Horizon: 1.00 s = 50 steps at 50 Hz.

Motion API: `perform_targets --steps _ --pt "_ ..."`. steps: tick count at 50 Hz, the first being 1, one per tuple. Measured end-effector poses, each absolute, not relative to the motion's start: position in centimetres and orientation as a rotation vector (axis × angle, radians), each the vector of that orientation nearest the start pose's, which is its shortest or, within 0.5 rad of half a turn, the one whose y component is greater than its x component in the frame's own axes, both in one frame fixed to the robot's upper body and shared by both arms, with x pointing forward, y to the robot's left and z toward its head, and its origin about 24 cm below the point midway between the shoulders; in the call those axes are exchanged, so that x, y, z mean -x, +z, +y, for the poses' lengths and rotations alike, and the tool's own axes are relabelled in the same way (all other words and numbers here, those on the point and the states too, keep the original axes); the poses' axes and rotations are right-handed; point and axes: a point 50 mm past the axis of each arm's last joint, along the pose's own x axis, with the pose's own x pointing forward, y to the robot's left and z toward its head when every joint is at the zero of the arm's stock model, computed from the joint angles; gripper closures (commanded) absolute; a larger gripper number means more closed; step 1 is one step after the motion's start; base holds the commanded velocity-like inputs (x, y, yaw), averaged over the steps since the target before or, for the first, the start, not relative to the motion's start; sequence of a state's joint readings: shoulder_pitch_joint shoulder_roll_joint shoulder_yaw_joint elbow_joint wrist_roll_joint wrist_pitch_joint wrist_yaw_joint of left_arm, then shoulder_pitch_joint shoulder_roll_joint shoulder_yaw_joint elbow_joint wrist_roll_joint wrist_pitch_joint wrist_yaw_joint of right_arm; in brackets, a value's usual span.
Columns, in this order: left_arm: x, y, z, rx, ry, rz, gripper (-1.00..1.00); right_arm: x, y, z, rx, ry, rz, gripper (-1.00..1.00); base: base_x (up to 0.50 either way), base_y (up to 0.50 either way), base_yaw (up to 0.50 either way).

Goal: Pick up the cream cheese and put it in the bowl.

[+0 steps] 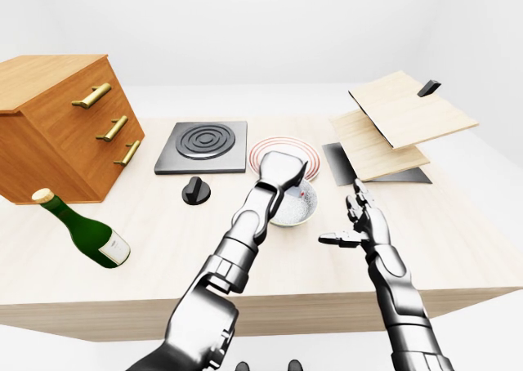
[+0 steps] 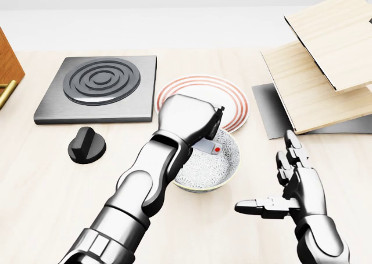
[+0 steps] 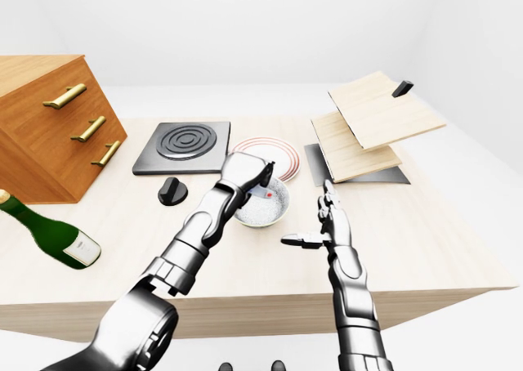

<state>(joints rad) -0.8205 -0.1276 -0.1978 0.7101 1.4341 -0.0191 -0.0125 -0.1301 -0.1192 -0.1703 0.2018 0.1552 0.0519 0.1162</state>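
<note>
The white patterned bowl (image 2: 230, 170) stands on the wooden table just below a red-ringed plate (image 2: 235, 99). My left hand (image 2: 210, 129) hangs over the bowl with its fingers curled round the cream cheese (image 2: 210, 147), a small white box with a red dot that sticks out under the hand, inside the bowl's rim. Whether the box touches the bowl's bottom is hidden by the hand. My right hand (image 2: 278, 185) is open and empty, held above the table to the right of the bowl.
A black stove plate (image 2: 99, 89) and a black knob (image 2: 87, 145) lie left of the bowl. A green wine bottle (image 1: 86, 232) lies at the left, below a wooden drawer cabinet (image 1: 57, 126). Stacked wooden boards (image 1: 400, 119) on a dark tray are at the upper right.
</note>
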Motion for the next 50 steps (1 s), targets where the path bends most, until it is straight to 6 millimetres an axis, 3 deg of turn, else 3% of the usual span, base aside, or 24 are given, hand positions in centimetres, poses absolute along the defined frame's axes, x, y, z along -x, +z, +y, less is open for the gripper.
perform_targets --steps 36,37,38,39,50 --pt "-35.6 11.3 -1.1 -1.553 -0.371 -0.393 1.00 -27.5 3.2 -20.2 -0.081 -0.032 0.093 -1.00 0.00 0.00 0.00" --pt "-35.5 11.3 -1.2 -1.554 -0.370 -0.393 0.92 -27.5 3.2 -20.2 -0.082 -0.031 0.092 -1.00 0.00 0.00 0.00" --pt "-35.5 11.3 -1.2 -1.554 -0.370 -0.393 -0.76 -27.5 3.2 -20.2 -0.082 -0.031 0.092 -1.00 0.00 0.00 0.00" --pt "-35.6 11.4 -1.1 -1.555 -0.366 -0.394 -1.00 -27.5 3.2 -20.2 -0.082 -0.030 0.092 -1.00 0.00 0.00 0.00" --pt "-35.7 12.9 -0.6 -1.547 -0.299 -0.429 -1.00 -27.4 3.2 -20.1 -0.082 -0.027 0.089 -1.00 0.00 0.00 0.00"
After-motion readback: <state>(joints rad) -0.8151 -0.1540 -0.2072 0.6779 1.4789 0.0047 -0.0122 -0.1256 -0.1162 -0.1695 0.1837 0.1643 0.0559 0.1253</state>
